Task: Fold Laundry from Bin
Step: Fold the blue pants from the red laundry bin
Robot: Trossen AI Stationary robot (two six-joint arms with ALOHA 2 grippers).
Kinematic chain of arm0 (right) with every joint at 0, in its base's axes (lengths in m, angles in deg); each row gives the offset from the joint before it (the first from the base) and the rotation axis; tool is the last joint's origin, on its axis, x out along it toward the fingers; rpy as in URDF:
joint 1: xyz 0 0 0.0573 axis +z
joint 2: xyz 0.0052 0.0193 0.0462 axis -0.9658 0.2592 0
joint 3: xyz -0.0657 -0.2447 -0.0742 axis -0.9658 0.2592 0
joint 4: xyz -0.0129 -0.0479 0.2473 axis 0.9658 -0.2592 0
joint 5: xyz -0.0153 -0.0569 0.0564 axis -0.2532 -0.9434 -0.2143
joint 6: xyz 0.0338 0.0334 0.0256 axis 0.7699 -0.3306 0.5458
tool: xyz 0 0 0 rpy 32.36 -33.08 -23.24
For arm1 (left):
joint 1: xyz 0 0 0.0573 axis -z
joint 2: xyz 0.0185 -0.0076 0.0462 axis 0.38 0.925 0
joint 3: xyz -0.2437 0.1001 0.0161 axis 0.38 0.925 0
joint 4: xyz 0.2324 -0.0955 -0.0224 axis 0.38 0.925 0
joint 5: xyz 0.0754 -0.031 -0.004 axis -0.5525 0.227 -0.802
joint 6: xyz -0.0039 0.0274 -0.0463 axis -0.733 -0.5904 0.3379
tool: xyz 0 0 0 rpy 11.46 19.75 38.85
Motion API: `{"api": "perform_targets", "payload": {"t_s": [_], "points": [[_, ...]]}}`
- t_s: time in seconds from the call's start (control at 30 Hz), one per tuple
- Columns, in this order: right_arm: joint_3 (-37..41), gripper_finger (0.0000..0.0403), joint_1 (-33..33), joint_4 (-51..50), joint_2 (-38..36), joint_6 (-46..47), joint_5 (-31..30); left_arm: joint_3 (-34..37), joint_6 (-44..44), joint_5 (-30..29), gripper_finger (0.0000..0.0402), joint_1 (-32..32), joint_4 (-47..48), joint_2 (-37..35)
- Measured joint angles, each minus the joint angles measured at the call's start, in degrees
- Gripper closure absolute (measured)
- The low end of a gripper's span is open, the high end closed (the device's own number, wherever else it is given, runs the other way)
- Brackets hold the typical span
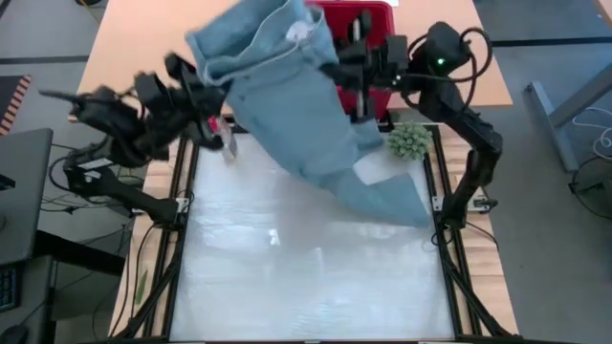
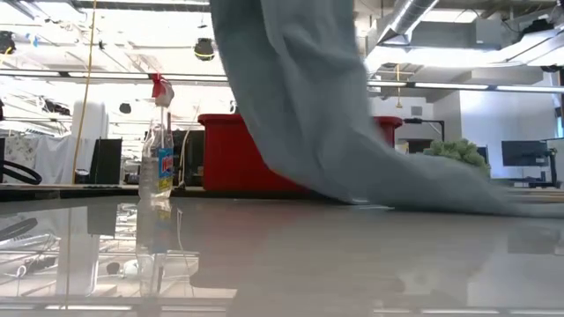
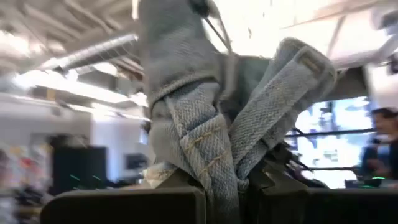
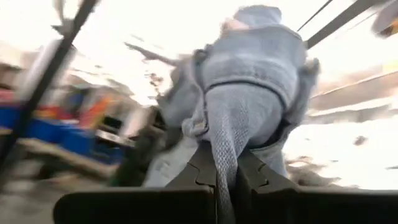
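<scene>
Denim (image 1: 296, 115) hangs lifted between your two grippers in front of the bin (image 1: 368, 17), its upper edge held high and its lower end draped down onto the table (image 1: 316, 277) just beside the green ball (image 1: 409, 141). Your left gripper (image 1: 206, 91) is clenched on one corner of the denim, on the left side of the bin; the left wrist view shows a seamed fold of denim (image 3: 211, 143) pinched between the fingers (image 3: 155, 199). Your right gripper (image 1: 356, 72) is clamped on the other side of the cloth, high above the table; the right wrist view shows a bunched band of denim (image 4: 249, 93) squeezed between its fingers (image 4: 273, 193). From the low view, the denim (image 2: 308, 114) falls as a wide sheet across the bin (image 2: 231, 154) and trails onto the table toward the ball (image 2: 456, 151). A spray bottle (image 2: 159, 158) stands on the table to the left of the bin, apart from the cloth.
</scene>
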Motion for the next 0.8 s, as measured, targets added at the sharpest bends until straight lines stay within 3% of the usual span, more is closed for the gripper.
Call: {"api": "perform_targets", "payload": {"t_s": [0.1,0.2,0.3,0.4,0.6,0.8], "points": [[0.2,0.0367,-1.3,5.7,-0.5,-2.6,-4.2,-14.3,-5.1,0.4,0.0383,-2.4,4.2,7.7],[-2.6,0.0367,-2.7,6.8,-0.5,-3.7,-2.8,-29.7,-7.3,3.3,0.0383,-5.5,12.8,15.7],[-2.3,0.0367,-3.0,9.6,-1.0,-5.3,-2.4,-24.2,-8.1,7.9,0.0383,-8.7,1.5,16.0],[-2.1,0.0365,-3.4,7.2,-2.0,-7.0,-2.8,-23.7,-8.2,9.7,0.0383,-11.3,0.5,15.9],[-2.7,0.0321,-7.8,-22.7,-7.2,-9.9,-3.3,-29.2,-1.8,10.2,0.0383,-13.7,18.0,16.1],[-2.8,0.0261,-16.6,-44.1,-11.9,-10.0,-3.9,-30.5,-3.8,8.2,0.0383,-13.5,21.3,11.2]]}}
